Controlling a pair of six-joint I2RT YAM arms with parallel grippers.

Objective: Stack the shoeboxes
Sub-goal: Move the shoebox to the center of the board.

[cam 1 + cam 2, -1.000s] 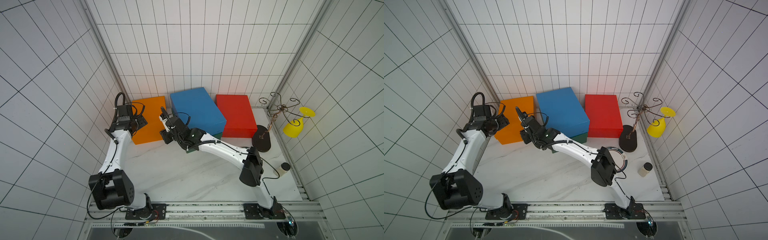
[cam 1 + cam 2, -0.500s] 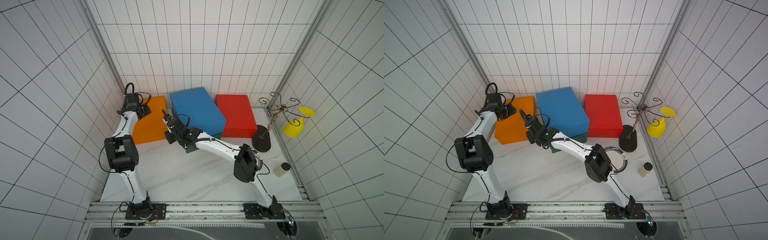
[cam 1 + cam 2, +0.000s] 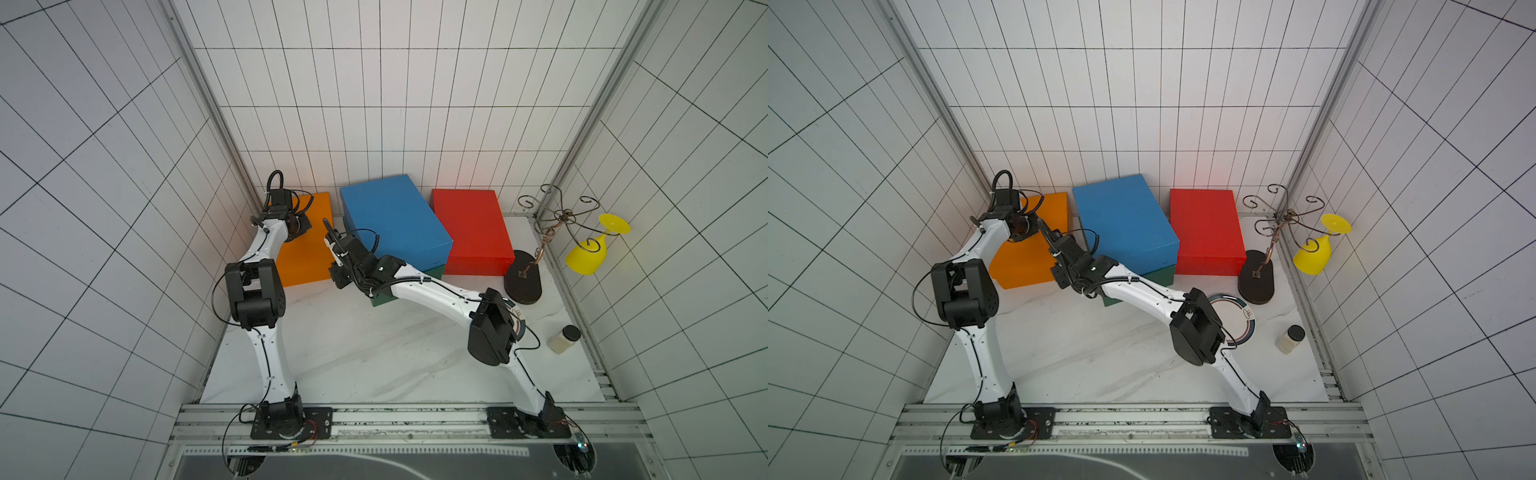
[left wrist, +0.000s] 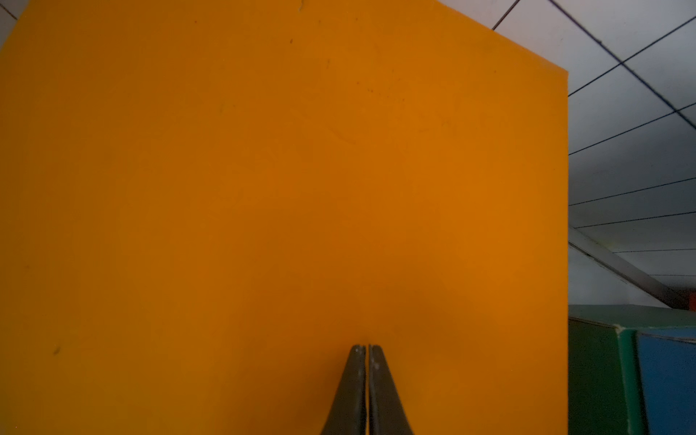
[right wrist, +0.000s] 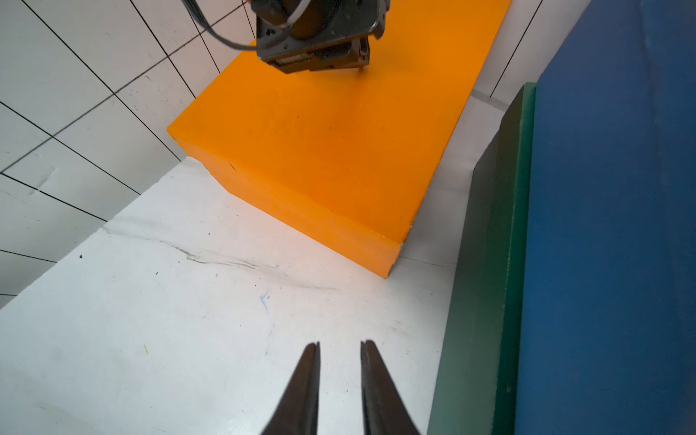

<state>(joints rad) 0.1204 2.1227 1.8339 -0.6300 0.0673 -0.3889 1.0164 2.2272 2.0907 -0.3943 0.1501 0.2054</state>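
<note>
White-tiled walls on 3 sides, white marbled table. Clock = top view, arm bases at 6.

Lids on, all along the 12 o'clock edge:
- ~10-11 o'clock: orange box, flat on table, close to the wall on that side.
- 12 o'clock: blue box sitting on top of green box, turned a bit so not squared w/ it. Green only peeks out at blue's 6 o'clock side and along the side facing orange.
- ~1 o'clock: red box, flat on table, just beside the blue/green pair; can't tell if touching.

Strip of bare table btw orange and green.

Hands:
- left hand: fingers pressed together, nothing pinched, tips aimed at orange lid twd its 12 o'clock end. Contact w/ lid: can't tell.
- right hand: fingers a little apart, narrow gap, nothing btw them. Well above bare table nr orange's 4-5 o'clock corner, just beside green's side wall.
- right arm crosses in front of green.

Other stuff:
- ~2 o'clock: wire stand on dark base, w/ yellow plastic glass hanging foot-up off a hook.
- ~3 o'clock: round plate, partly under right arm's elbow.
- ~4 o'clock: small jar w/ dark lid, nr table edge.
</note>
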